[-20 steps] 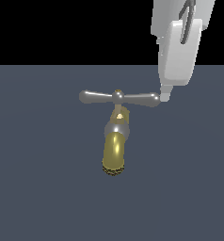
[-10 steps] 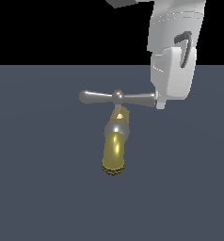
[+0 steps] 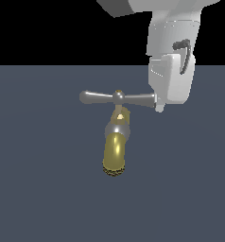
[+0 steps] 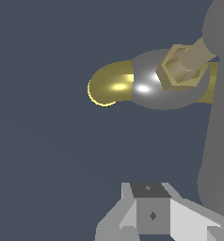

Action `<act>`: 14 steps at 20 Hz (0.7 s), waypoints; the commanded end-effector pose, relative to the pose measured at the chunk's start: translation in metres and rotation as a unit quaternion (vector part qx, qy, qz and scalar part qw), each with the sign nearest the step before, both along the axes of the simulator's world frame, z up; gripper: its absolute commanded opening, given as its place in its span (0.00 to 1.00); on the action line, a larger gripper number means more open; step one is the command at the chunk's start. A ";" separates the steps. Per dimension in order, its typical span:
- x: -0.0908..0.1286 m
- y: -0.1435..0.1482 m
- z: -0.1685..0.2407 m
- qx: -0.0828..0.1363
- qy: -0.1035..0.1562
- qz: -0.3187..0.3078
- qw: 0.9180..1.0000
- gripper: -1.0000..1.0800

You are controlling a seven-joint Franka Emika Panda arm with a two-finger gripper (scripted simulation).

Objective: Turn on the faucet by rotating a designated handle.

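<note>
The whole handle atop the faucet on the tabletop is shown only in the exterior view, its right-hand knob hidden by the hand, whose opening cannot be told.

The faucet has a glossy, polished brass-gold metal spout and shiny silver collar, its handle is smooth silver-grey metal, the gripper looks like matt white plastic, and the table is flat, dull slate-grey.
</note>
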State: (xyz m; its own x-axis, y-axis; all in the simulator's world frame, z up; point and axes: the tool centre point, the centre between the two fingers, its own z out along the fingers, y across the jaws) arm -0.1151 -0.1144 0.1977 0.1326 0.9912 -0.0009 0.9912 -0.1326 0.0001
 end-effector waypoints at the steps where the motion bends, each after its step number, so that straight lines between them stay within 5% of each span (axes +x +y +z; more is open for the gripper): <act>1: 0.000 0.000 0.000 0.000 0.000 0.001 1.000 0.00; 14: 0.028 -0.006 0.000 0.000 0.000 0.000 1.000 0.00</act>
